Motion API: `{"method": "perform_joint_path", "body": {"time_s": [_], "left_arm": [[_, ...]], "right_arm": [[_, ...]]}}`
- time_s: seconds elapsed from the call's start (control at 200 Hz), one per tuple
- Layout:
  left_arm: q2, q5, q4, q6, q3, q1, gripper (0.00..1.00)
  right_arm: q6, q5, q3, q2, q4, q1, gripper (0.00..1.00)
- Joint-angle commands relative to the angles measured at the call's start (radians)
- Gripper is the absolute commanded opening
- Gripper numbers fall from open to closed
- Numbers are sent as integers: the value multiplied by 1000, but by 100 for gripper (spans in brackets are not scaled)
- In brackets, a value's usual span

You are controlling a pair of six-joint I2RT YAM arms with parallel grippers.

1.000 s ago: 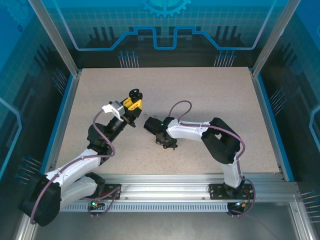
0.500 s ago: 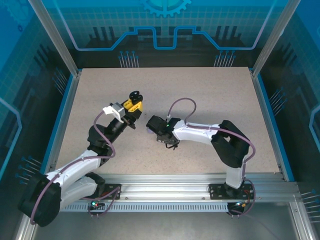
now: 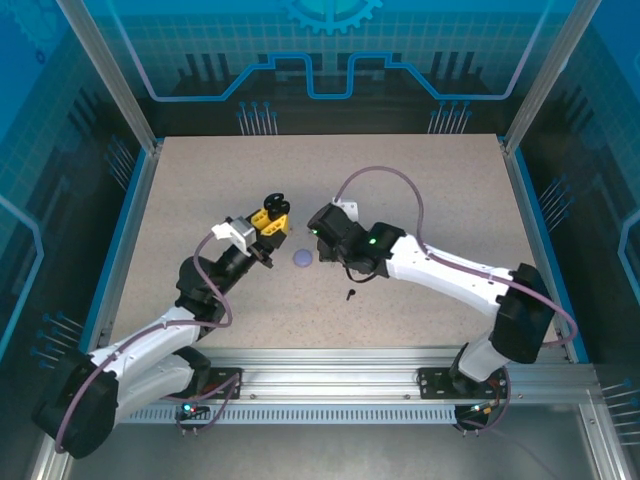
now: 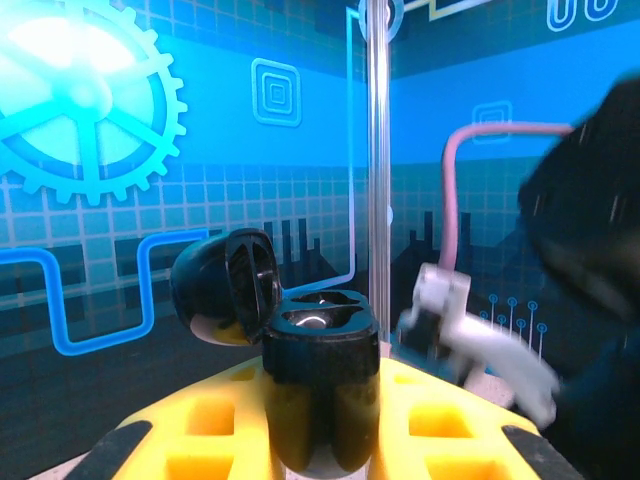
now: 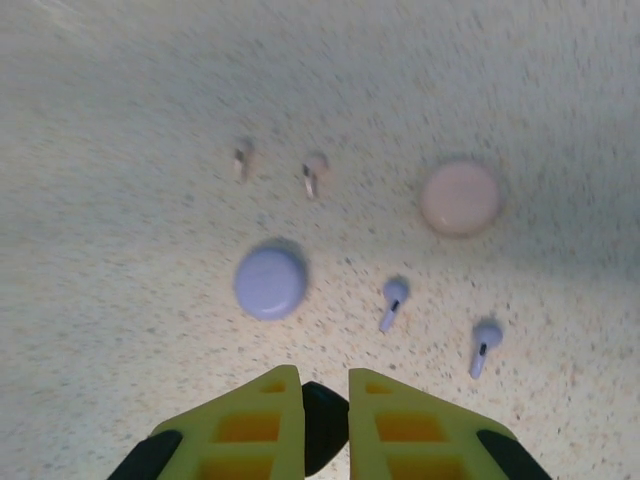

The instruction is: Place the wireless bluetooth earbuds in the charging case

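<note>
Left wrist view: fingers of the left gripper point(image 4: 320, 445) pinched the black case point(image 4: 320, 385), its lid point(image 4: 225, 285) open. Right wrist view: fingers of the right gripper point(image 5: 325, 395) pinched a black bud point(image 5: 322, 420) above the table point(image 5: 120, 100), where purple case point(image 5: 270, 280), pink case point(image 5: 460, 198), purple buds point(image 5: 392, 300) and pink buds point(image 5: 314, 172) lay apart.

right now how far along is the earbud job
Done: black case lid open, held by the left gripper. In hand: right gripper pinches what looks like a black bud. Left: another black bud, pink buds and purple buds lie loose by the closed pink case and purple case.
</note>
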Motion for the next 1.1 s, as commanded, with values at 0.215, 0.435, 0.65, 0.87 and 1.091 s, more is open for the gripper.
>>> {"method": "perform_joint_path", "body": {"time_s": [0.215,0.435,0.65,0.87,1.091], "left_arm": [[57,16,29,108,-20,-36,0],[136,59,38,203,33,-50,0],[197,83,104,192,71,-51,0],[206,116,145,141,96,-53,0],[214,143,127,146,116,-54,0]], "right_arm": [[-296,-57,166,-135,67,-53,13],[-412,-116,275,-132,85,-56,13],[-531,-214,217,-185,196,-56,13],[-609,-310,108,-262,296,-54,13],[-634,-377,80,-271,315,-49,13]]}}
